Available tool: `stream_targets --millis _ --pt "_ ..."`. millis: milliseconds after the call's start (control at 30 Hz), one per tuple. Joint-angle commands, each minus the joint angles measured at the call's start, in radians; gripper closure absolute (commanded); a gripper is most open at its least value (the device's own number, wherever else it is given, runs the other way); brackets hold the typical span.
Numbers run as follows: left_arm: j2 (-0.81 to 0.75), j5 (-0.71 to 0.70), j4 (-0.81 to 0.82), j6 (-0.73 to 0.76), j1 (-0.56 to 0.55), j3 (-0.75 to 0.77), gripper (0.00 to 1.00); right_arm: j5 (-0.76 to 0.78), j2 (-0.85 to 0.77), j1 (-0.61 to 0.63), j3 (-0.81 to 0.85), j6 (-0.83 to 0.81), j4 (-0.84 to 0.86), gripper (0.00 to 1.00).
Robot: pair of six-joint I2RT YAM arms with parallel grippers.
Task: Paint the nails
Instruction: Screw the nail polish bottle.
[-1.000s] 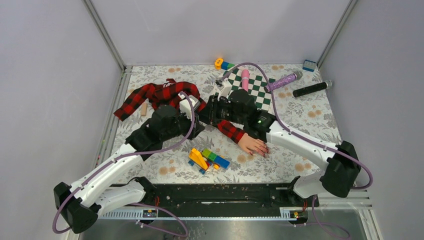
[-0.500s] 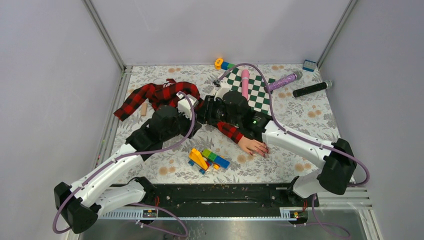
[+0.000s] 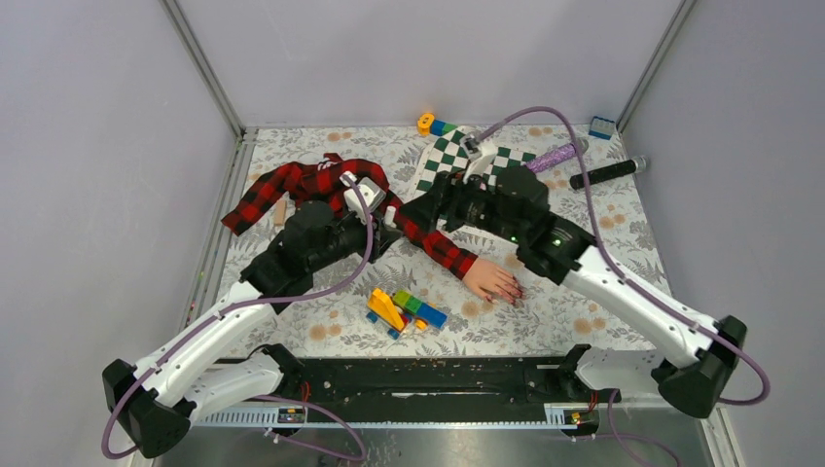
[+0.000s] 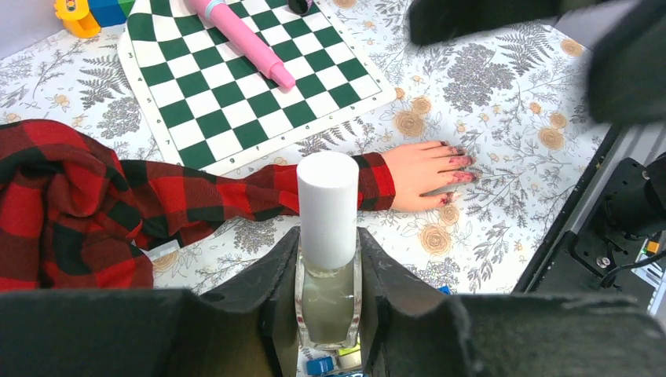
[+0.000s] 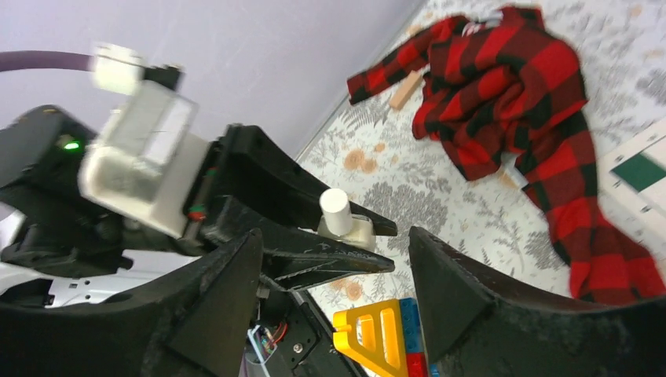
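The left fingers [image 4: 263,294] clamp the small bottle [image 4: 327,302], the right fingers [image 5: 224,302] gape empty before its white cap [image 5: 336,210], and an off-centre pinch could twist the bottle loose, spilling towards the nails [image 4: 459,162] resting on the counter [image 4: 510,102].

One mannequin hand [image 3: 491,281], one bottle [image 4: 327,236], one checkered board [image 4: 236,94], one plaid shirt [image 3: 302,185]

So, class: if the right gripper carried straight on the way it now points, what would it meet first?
Most likely the white-capped bottle held in the left gripper, which sits centred ahead of the right gripper and its open jaws; how far off is unclear.
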Motion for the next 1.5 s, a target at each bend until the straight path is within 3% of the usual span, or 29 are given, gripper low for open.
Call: stream_targets --millis 0,100,233,367,467,600,800,933,1467 --pt "-0.004 0.063 0.072 0.017 0.005 0.062 1.0 -0.027 -0.102 -0.038 0.006 -0.127 -0.01 0.24" --pt "0.005 0.235 0.079 0.006 0.006 0.089 1.0 -0.114 -0.156 -0.075 -0.023 -0.191 0.024 0.22" --pt "0.052 0.614 0.157 -0.098 0.006 0.14 1.0 -0.301 -0.225 -0.16 -0.097 -0.198 0.137 0.25" --pt "0.109 0.886 0.261 -0.22 0.007 0.202 1.0 -0.543 -0.293 -0.237 -0.187 -0.093 0.379 0.27" --pt "0.138 0.999 0.35 -0.297 0.003 0.206 1.0 -0.681 -0.305 -0.241 -0.235 0.016 0.603 0.27" --pt "0.156 1.046 0.408 -0.34 -0.008 0.182 1.0 -0.775 -0.26 -0.24 -0.276 0.211 0.948 0.28" --pt "0.163 1.065 0.475 -0.389 -0.04 0.16 1.0 -0.876 -0.152 -0.213 -0.244 0.367 1.141 0.31" --pt "0.166 1.072 0.55 -0.44 -0.042 0.144 1.0 -0.886 -0.123 -0.178 -0.235 0.366 1.144 0.32" --pt "0.163 1.054 0.563 -0.441 -0.043 0.134 1.0 -0.936 -0.052 -0.117 -0.195 0.392 1.13 0.51"
